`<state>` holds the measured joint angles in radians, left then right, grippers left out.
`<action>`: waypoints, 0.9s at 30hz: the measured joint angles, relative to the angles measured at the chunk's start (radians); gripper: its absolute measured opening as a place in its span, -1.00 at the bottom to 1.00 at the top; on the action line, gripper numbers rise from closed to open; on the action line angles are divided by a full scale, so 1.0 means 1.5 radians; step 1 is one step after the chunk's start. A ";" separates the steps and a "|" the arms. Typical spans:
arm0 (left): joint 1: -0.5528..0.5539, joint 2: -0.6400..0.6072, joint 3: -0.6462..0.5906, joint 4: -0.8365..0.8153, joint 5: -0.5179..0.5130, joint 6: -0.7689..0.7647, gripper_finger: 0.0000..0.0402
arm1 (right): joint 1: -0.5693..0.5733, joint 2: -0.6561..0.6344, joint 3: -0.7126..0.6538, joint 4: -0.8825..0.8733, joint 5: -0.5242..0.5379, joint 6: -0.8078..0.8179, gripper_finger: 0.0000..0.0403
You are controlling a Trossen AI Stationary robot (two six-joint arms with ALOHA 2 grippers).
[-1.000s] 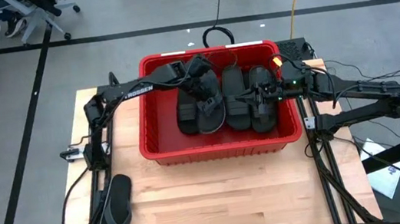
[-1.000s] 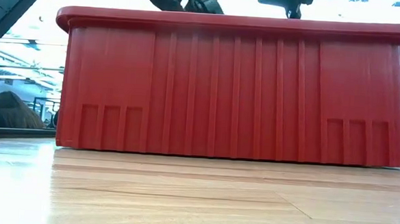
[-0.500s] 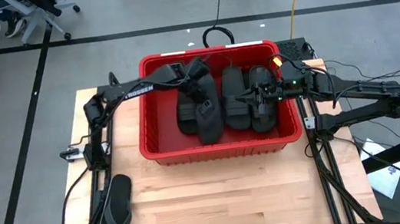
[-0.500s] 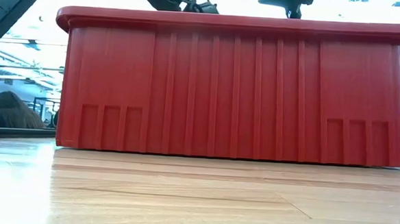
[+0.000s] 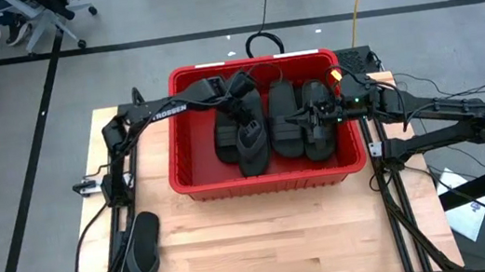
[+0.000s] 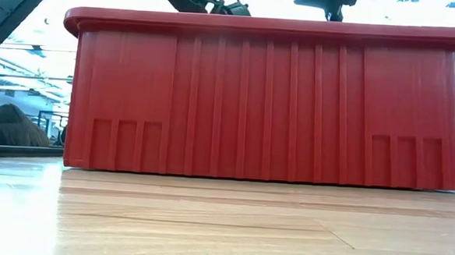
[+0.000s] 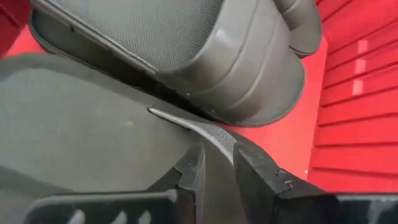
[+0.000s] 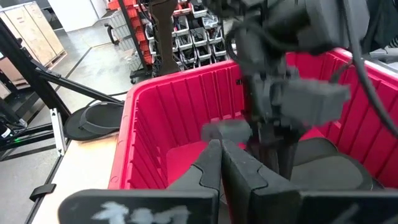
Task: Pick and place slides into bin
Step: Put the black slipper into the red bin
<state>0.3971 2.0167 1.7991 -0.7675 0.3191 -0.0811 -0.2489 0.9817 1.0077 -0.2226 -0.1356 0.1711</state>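
The red bin (image 5: 267, 181) stands at the table's far middle and fills the low view (image 6: 268, 98). Several black slides (image 5: 283, 116) lie side by side inside it. My left gripper (image 5: 244, 115) reaches into the bin from the left and is part open at a dark grey slide (image 5: 253, 146). My right gripper (image 5: 304, 120) hovers over the bin's right half, shut (image 8: 221, 158) and holding nothing. One thong slide (image 5: 141, 257) lies flat on the table at the near left. My left gripper (image 7: 219, 171) has its two fingers still apart at a thin raised strip (image 7: 214, 134) of the dark grey slide. The fingers come down into the bin from above. The slide lies in the bin next to another slide (image 7: 236, 56); whether the strip is a strap or an edge does not show.
The bin's walls (image 8: 155, 118) rise around my left gripper. Bare wooden table (image 5: 285, 243) spreads out in front of the bin. Cables and arm frames run along the table's left (image 5: 104, 187) and right (image 5: 389, 182) edges.
The slide under my left gripper has shifted a little inside the bin, and more of its strap side shows. Both arms have kept their places.
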 joint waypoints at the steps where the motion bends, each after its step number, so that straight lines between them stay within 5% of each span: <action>1: 0.001 -0.002 0.014 -0.019 0.000 0.012 -0.62 | 0.000 0.000 0.000 0.000 0.000 0.000 -0.98; 13: -0.046 -0.195 0.116 -0.189 -0.041 0.231 -0.63 | 0.000 0.000 0.000 -0.014 -0.018 -0.020 -0.98; 19: -0.127 -0.305 0.117 -0.274 0.039 0.310 -0.96 | 0.000 0.000 0.000 -0.046 -0.018 -0.061 -0.98; 27: -0.246 -0.380 0.116 -0.278 -0.015 0.191 -1.00 | -0.022 0.032 0.000 -0.099 -0.139 -0.087 -1.00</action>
<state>0.0282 1.4465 1.9732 -1.1843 0.2959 0.2048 -0.2818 1.0297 1.0077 -0.3715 -0.3440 0.0406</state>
